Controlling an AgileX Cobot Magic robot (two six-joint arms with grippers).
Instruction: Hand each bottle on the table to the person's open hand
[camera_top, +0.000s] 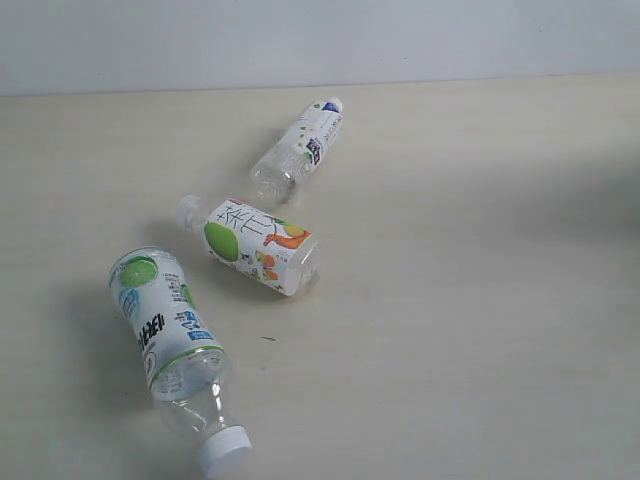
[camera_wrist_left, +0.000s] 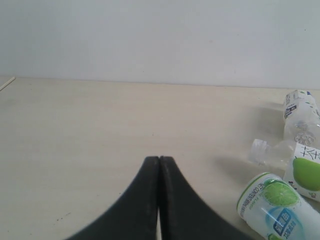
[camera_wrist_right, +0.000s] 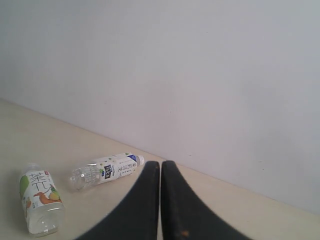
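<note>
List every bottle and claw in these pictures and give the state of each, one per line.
Slim bottle: lying on its side, cap on.
Fruit-label bottle: lying on its side, cap on.
Lime-label bottle: lying on its side, white cap on.
Left claw: shut, holding nothing.
Right claw: shut, holding nothing.

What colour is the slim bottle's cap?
White cap on the slim bottle, clearest in the exterior view.

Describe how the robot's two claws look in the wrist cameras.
The left claw has two matte black fingers, wide at the base and curving to narrow tips. The right claw looks the same, with a small orange-brown speck on one finger. No cables or printed markings show.
</note>
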